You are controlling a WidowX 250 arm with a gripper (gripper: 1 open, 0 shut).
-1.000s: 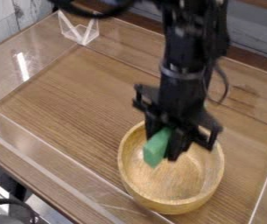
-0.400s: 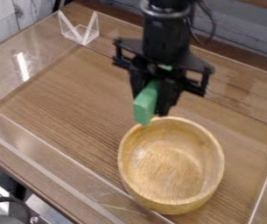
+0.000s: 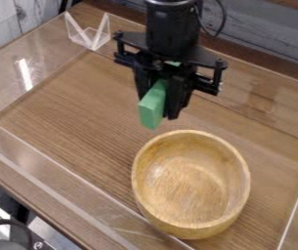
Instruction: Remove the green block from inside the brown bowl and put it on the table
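Observation:
My gripper (image 3: 164, 96) points straight down and is shut on the green block (image 3: 152, 107), which hangs tilted in the air from its upper end. Block and gripper are up and to the left of the brown bowl (image 3: 191, 185), above the bare wood-grain table (image 3: 73, 107). The bowl stands at the front right with nothing inside it. The black arm rises out of the top of the frame.
Low clear acrylic walls (image 3: 34, 59) border the table on the left, back and front. A small clear acrylic stand (image 3: 89, 32) sits at the back left corner. Open wood surface lies to the left of the bowl.
The gripper lifted the green block out of the bowl and carried it up and to the left. The bowl has stayed in place and is now empty.

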